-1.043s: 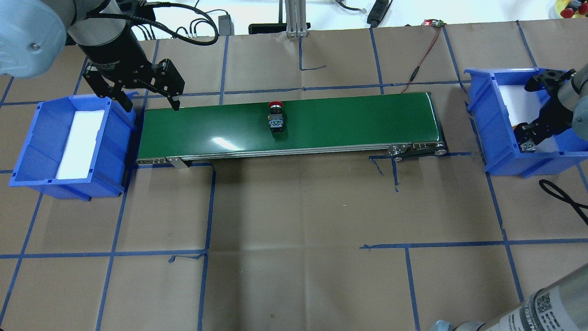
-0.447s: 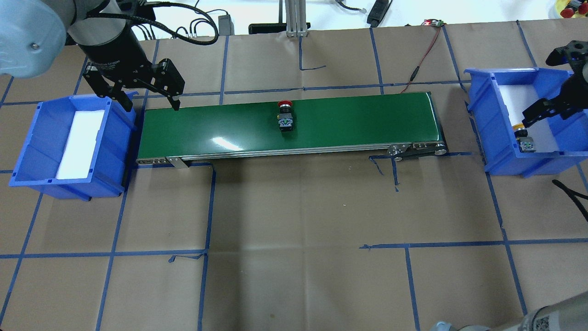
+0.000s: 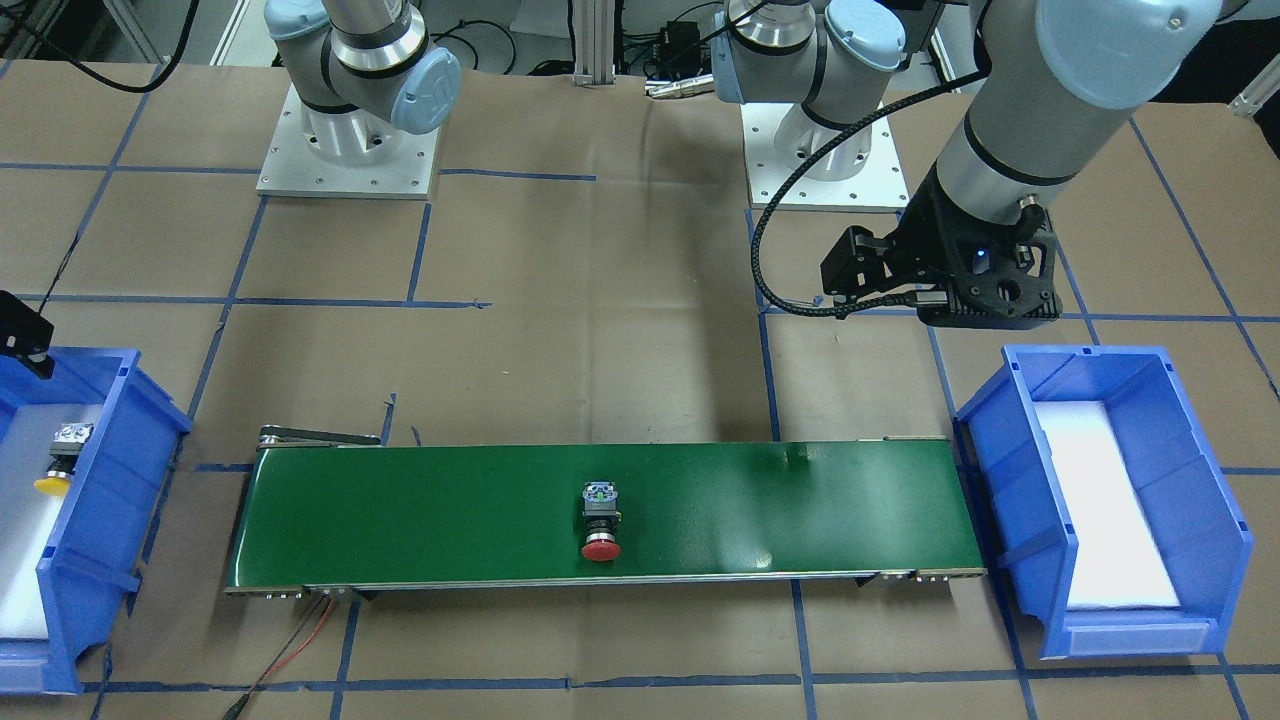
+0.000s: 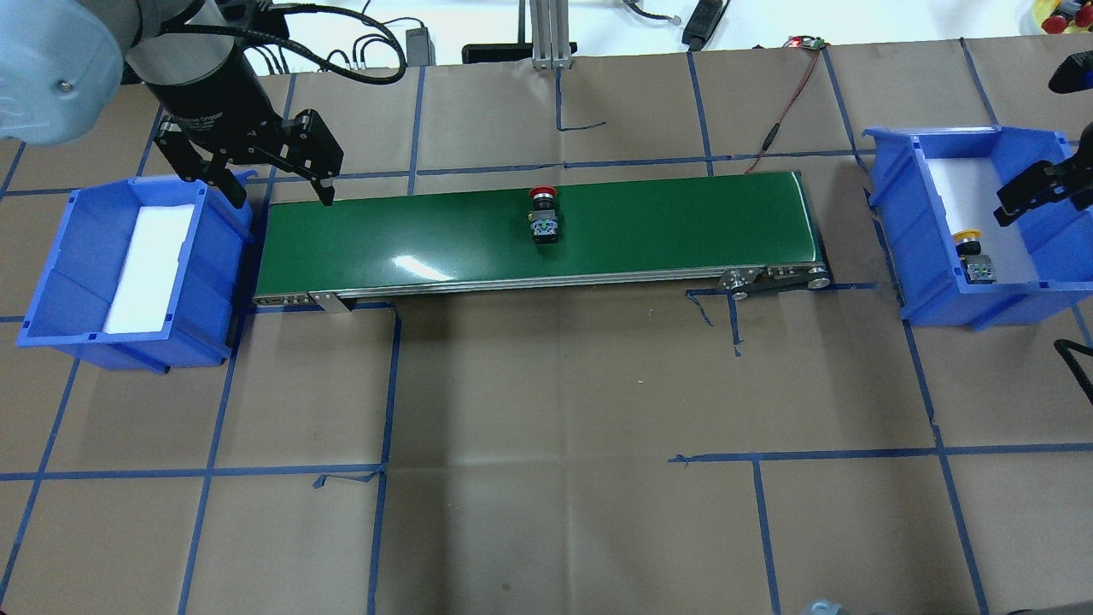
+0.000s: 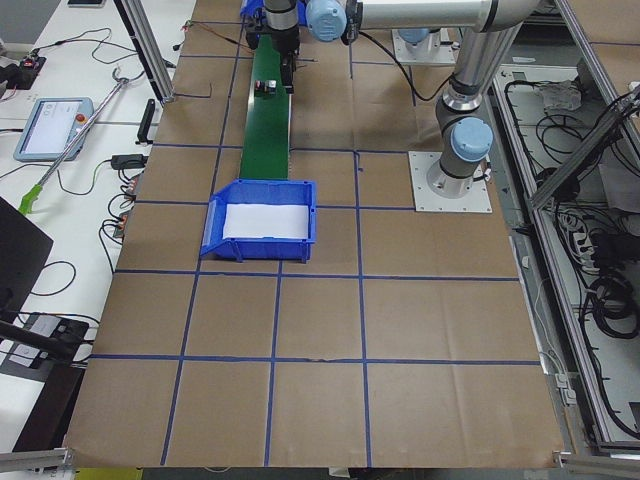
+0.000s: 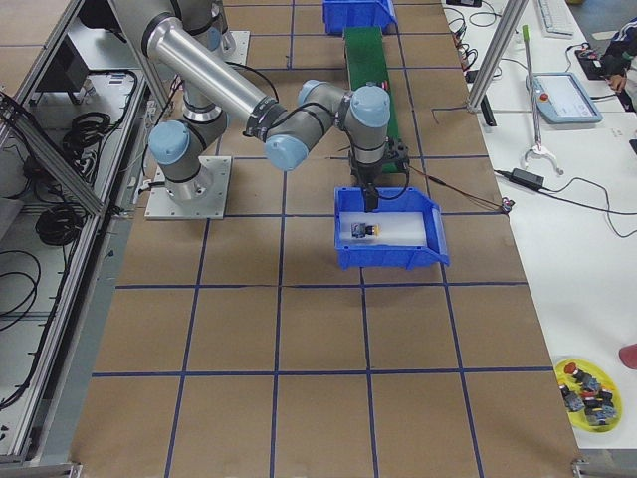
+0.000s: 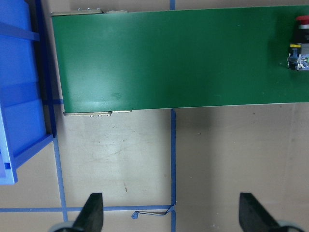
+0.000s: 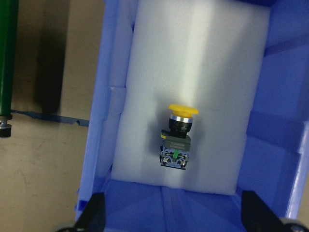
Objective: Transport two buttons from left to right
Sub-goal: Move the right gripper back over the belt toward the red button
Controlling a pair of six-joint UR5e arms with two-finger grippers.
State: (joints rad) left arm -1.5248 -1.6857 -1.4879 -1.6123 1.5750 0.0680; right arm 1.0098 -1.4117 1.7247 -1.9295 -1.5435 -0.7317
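Left black two-finger pincer (image 4: 282, 199) spread wide, pointing down by green conveyor belt's (image 4: 410, 231) end, red mushroom-cap push-button (image 4: 543, 219) well apart along belt, right pincer (image 8: 174, 215) spread empty directly above yellow-capped push-button (image 8: 177, 140) lying in blue plastic bin (image 8: 282, 72), wrist lettering unreadable

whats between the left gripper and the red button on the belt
Only bare green belt: in the overhead view nothing sits between the left gripper and the red button; the left wrist view agrees.
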